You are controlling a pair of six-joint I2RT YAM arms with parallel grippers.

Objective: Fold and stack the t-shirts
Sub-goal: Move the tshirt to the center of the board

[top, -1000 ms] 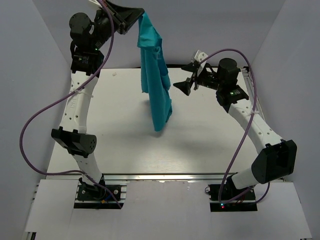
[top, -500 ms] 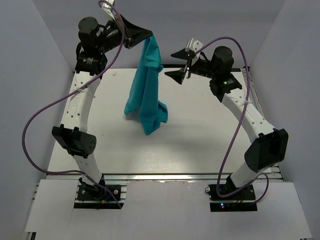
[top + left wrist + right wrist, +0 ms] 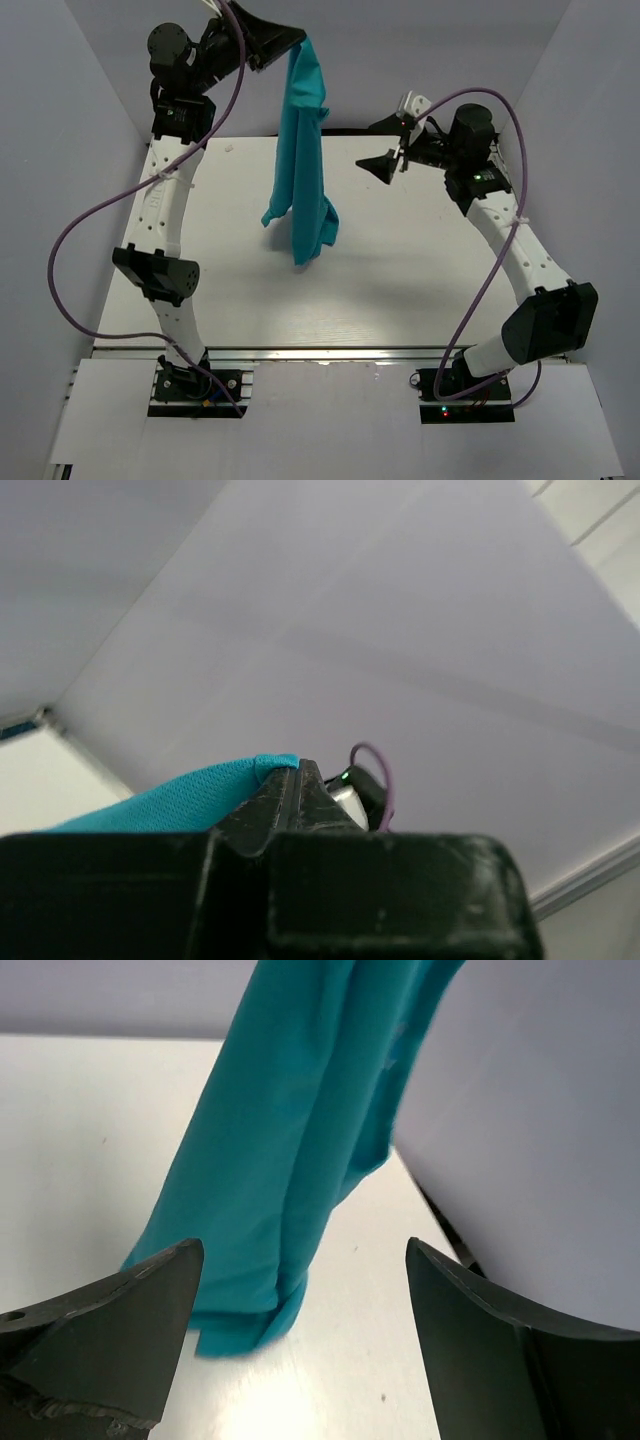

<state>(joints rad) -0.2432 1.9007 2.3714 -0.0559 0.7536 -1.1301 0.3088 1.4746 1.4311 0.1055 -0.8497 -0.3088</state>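
The teal t-shirt [image 3: 301, 160] hangs as a long bunched strip from my left gripper [image 3: 297, 41], which is raised high at the back of the table and shut on the shirt's top edge. In the left wrist view a teal fold [image 3: 170, 798] sticks out from the closed fingers [image 3: 285, 800]. The shirt's lower end hangs just above or at the table. My right gripper [image 3: 385, 145] is open and empty, to the right of the hanging shirt and apart from it. In the right wrist view the shirt [image 3: 290, 1160] hangs ahead between the spread fingers [image 3: 110, 1320].
The white table [image 3: 400, 270] lies below, with grey walls [image 3: 80, 150] at the left, the back and the right. The arm bases stand at the near edge. A purple cable [image 3: 100, 215] loops beside the left arm.
The left gripper has swung the hanging shirt left and then slightly back right. The right gripper moved toward the shirt, then drew back to the right; it stays open.
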